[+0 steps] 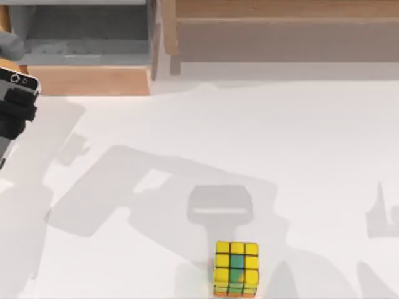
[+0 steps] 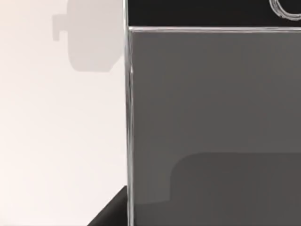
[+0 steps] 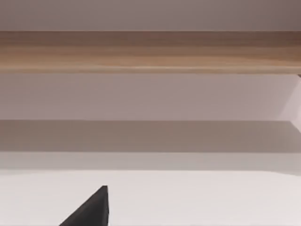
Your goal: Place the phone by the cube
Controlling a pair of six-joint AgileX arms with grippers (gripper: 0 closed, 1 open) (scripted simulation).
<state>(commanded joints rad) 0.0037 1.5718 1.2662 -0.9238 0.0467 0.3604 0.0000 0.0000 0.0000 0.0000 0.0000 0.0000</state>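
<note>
The left gripper [image 1: 14,115] jaws are clenched on the phone [image 1: 17,82], held above the counter [image 1: 262,156] at its far left edge. The cube [image 1: 236,268] rests at the near edge, well apart from the phone. The right jaws' state cannot be told.

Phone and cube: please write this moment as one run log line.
phone: held by left hand, far left table edge | cube: near edge, untouched | phone beside cube: not yet
</note>
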